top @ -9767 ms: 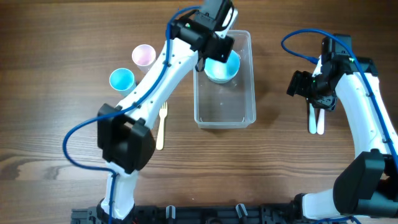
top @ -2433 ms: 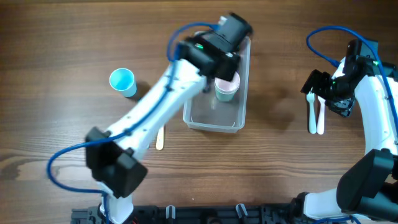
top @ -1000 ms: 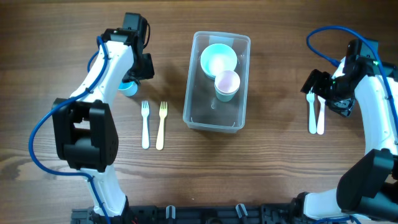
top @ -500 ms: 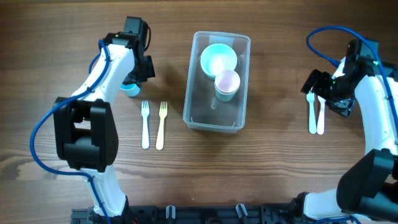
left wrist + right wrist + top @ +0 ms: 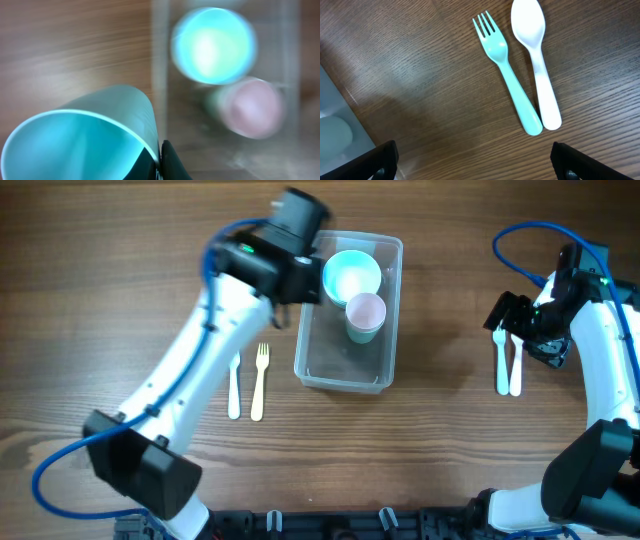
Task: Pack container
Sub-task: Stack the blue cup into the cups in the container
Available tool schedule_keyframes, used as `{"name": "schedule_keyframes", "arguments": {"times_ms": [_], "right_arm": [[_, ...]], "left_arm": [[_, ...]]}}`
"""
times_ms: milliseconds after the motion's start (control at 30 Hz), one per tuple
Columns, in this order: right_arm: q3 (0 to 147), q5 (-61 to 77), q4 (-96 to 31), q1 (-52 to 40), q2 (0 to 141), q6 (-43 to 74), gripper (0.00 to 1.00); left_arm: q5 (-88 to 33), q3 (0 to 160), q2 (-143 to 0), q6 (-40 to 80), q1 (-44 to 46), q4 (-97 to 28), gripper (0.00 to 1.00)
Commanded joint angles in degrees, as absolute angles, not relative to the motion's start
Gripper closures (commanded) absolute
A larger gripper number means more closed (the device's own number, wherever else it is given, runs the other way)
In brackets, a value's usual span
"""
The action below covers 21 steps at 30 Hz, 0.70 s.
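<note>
The clear plastic container (image 5: 343, 360) stands mid-table and holds a teal bowl (image 5: 351, 276) and a pink cup (image 5: 365, 313). My left gripper (image 5: 297, 272), blurred, is at the container's upper left rim. In the left wrist view the left gripper (image 5: 161, 161) is shut on the rim of a blue cup (image 5: 80, 135), above the container's left wall (image 5: 160, 75), with the bowl (image 5: 212, 45) and pink cup (image 5: 252, 107) below. My right gripper (image 5: 520, 330) is open and empty above a teal fork (image 5: 507, 72) and a white spoon (image 5: 537, 60).
A pale blue fork (image 5: 233, 395) and a yellow fork (image 5: 260, 380) lie side by side left of the container. The teal fork (image 5: 501, 365) and white spoon (image 5: 515, 365) lie at the right. A corner of the container (image 5: 332, 130) shows in the right wrist view.
My left arm has swung right from the table's left side to the container's upper left rim, carrying the blue cup off the table. The right arm has not moved.
</note>
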<state>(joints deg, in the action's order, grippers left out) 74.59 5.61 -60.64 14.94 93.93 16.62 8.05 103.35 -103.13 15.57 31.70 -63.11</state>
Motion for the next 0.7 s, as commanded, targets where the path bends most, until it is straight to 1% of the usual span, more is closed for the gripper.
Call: {"name": "schedule_keyframes", "arguments": {"times_ms": [0, 67, 167, 267, 400, 467, 533, 567, 600, 633, 667], "right_arm": [[74.5, 6.5, -60.7, 14.6, 94.6, 16.6, 0.01], [74.5, 6.5, -60.7, 14.6, 94.6, 16.6, 0.02], [74.5, 6.5, -60.7, 14.6, 94.6, 16.6, 0.02], [74.5, 6.5, -60.7, 14.6, 94.6, 16.6, 0.02], [74.5, 6.5, -60.8, 14.6, 94.6, 16.6, 0.01], [74.5, 6.5, -60.7, 14.6, 94.6, 16.7, 0.02], [74.5, 6.5, -60.7, 14.6, 94.6, 16.6, 0.02], [74.5, 6.5, -60.7, 14.6, 94.6, 16.7, 0.02], [74.5, 6.6, -60.7, 14.6, 94.6, 16.7, 0.01], [74.5, 6.6, -60.8, 14.6, 94.6, 16.7, 0.01], [74.5, 6.5, -60.8, 14.6, 94.6, 16.7, 0.02]], "left_arm": [[8.0, 103.5, -105.6, 11.3, 39.7, -58.8, 0.96], [7.5, 103.5, -107.6, 9.1, 43.1, -55.9, 0.96], [6.9, 103.5, -109.8, 4.6, 44.7, -54.5, 0.96], [4.6, 103.5, -111.5, 0.1, 44.8, -52.6, 0.96], [3.2, 103.5, -113.1, -1.5, 44.8, -52.1, 0.96], [2.8, 103.5, -113.1, -4.2, 44.8, -51.9, 0.96], [2.8, 103.5, -113.1, -4.3, 44.7, -51.8, 0.93], [2.8, 103.5, -113.1, -4.3, 44.6, -51.6, 0.88], [2.9, 103.5, -113.1, -4.3, 44.6, -51.6, 0.59], [3.1, 103.5, -113.0, -4.3, 44.6, -51.5, 0.4], [3.9, 103.5, -113.0, -4.3, 44.6, -51.4, 0.3]]}}
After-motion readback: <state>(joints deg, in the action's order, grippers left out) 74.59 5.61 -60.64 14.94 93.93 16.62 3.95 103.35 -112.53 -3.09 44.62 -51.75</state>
